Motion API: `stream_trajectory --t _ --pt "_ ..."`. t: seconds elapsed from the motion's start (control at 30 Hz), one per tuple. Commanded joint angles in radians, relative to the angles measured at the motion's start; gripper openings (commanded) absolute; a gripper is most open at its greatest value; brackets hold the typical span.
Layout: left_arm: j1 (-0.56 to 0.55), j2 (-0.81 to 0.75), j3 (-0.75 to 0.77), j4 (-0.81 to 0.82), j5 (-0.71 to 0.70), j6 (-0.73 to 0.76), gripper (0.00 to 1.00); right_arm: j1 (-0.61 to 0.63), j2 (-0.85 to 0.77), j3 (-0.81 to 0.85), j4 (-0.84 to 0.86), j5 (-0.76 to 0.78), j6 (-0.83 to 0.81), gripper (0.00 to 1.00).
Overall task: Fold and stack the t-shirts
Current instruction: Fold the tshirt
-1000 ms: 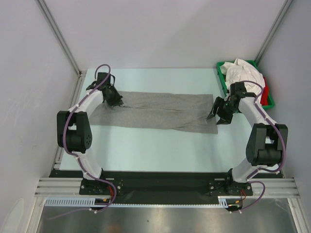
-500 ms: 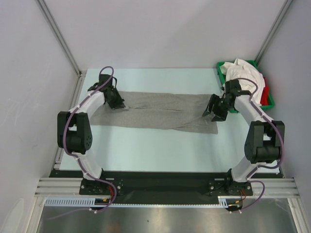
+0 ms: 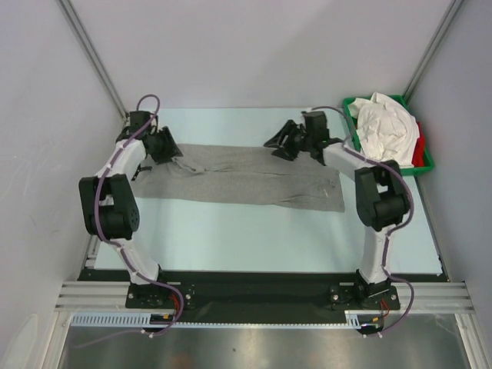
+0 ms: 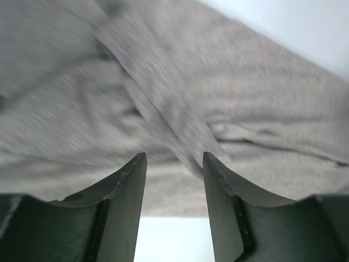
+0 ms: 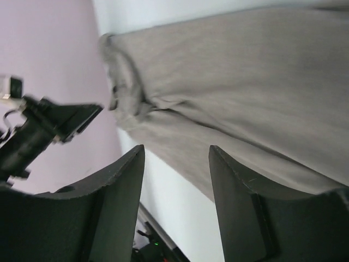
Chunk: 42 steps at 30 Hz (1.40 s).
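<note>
A heather grey t-shirt (image 3: 246,178) lies stretched in a long band across the table, creased along its length. My left gripper (image 3: 172,148) hovers at the shirt's left end, jaws open and empty. In the left wrist view the left gripper (image 4: 174,159) looks down on a diagonal fold of the grey fabric (image 4: 163,93). My right gripper (image 3: 274,144) is over the shirt's far edge, right of its middle, and also open. The right wrist view shows the right gripper (image 5: 175,150) with nothing between its fingers and the grey shirt (image 5: 245,82) beyond.
A green tray (image 3: 425,164) stands at the back right corner, piled with white t-shirts (image 3: 387,125) and a red one (image 3: 420,151) at its right side. White walls close in the table on three sides. The left arm (image 5: 43,131) shows in the right wrist view.
The left gripper has opened, let go of the shirt's left end and drawn back-left. The right arm has swung from the shirt's right end leftward along its far edge.
</note>
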Motion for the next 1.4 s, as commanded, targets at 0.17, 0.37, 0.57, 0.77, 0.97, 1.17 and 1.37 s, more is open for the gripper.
stream_trajectory --t 0.17,0.37,0.57,0.77,0.97,1.17,1.37 --pt "0.131 0.214 0.266 0.015 0.077 0.167 0.55 0.269 0.244 0.221 0.409 0.079 0.423 0.61" --pt "0.153 0.367 0.379 0.0 0.131 0.173 0.55 0.401 0.383 0.416 0.399 0.176 0.592 0.63" --pt "0.151 0.444 0.43 0.04 0.178 0.146 0.54 0.453 0.48 0.501 0.322 0.211 0.655 0.61" --pt "0.145 0.492 0.448 0.084 0.206 0.112 0.55 0.467 0.508 0.499 0.29 0.206 0.649 0.6" --pt "0.137 0.515 0.448 0.092 0.231 0.107 0.49 0.484 0.537 0.508 0.281 0.202 0.673 0.62" --pt "0.133 0.489 0.444 0.089 0.217 0.114 0.38 0.496 0.52 0.486 0.282 0.205 0.672 0.64" --pt "0.134 0.463 0.432 0.084 0.241 0.107 0.22 0.468 0.457 0.455 0.208 0.191 0.54 0.64"
